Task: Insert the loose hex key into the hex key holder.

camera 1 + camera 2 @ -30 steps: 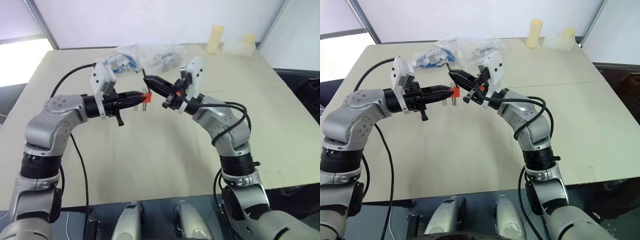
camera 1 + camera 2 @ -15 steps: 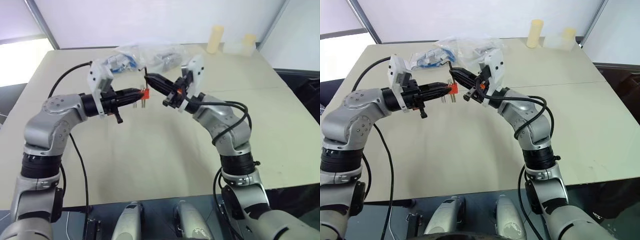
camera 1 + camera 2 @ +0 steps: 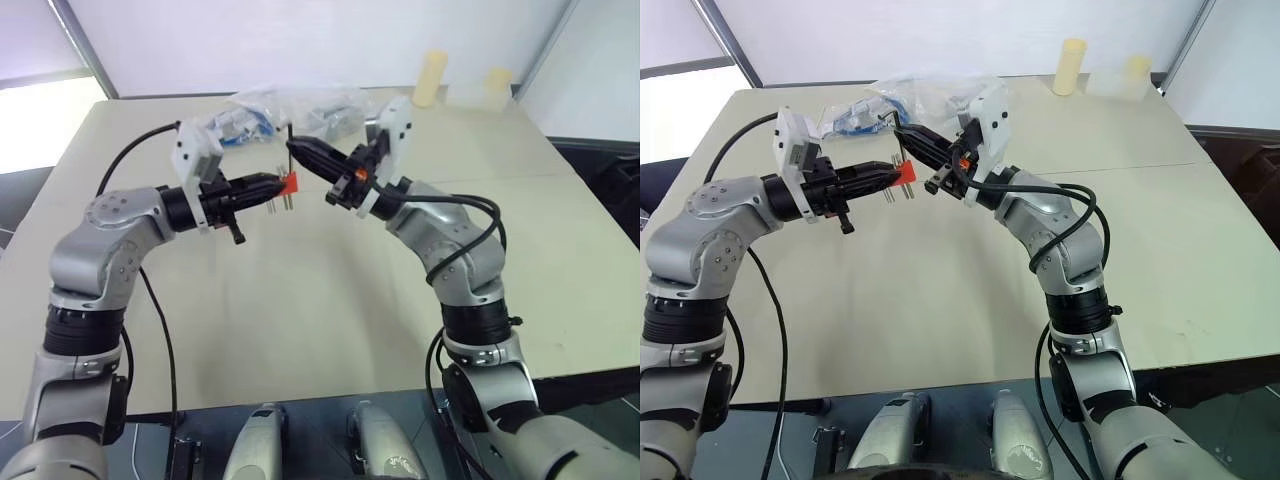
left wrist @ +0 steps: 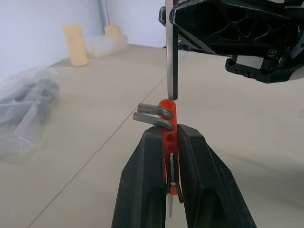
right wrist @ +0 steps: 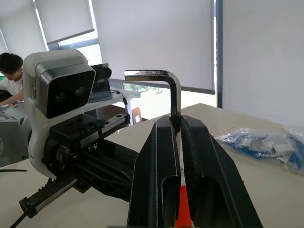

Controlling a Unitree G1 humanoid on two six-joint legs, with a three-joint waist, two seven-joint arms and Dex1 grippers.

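Note:
My left gripper is shut on the red-orange hex key holder, which it holds above the table with short keys sticking out of it. In the left wrist view the holder sits between the black fingers, two bent keys poking sideways. My right gripper is shut on the loose hex key, a thin grey L. Its straight leg hangs directly over the holder's top, the tip right at the red plastic; contact cannot be told.
Clear plastic bags of parts lie on the beige table just behind the grippers. Two pale yellow cylinders stand at the far right edge. A person sits in the background of the right wrist view.
Both grips are the same. The two hands stay close together above the table with hardly any shift.

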